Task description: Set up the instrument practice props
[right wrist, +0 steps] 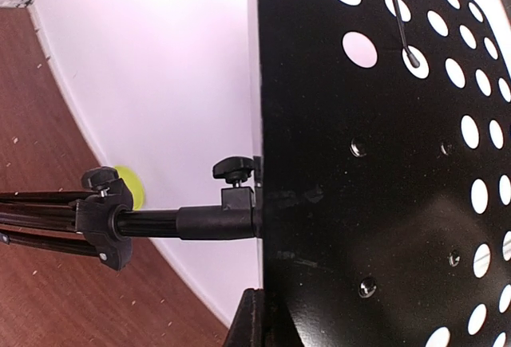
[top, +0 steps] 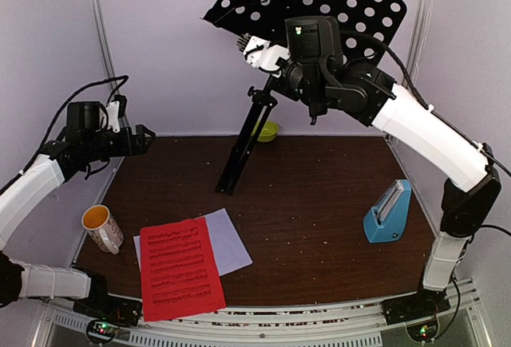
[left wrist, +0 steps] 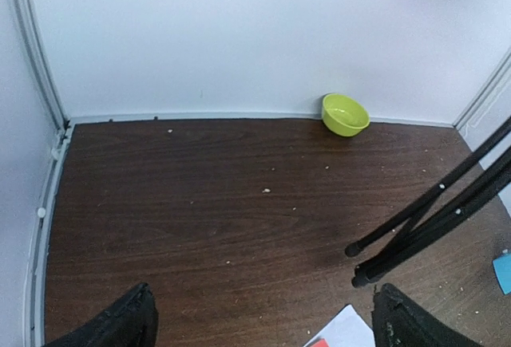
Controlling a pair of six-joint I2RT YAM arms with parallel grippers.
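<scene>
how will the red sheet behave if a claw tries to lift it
Probably floppy: the red sheet looks thin and lies flat on the table. Likely light, so it may slide rather than lift. It overlaps the white sheet, which could drag along.

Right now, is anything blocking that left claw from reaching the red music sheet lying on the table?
Nothing visible does. Only bare tabletop lies between the left gripper and the red sheet. The mug stands to the sheet's left, and the stand legs are off to the right.
</scene>
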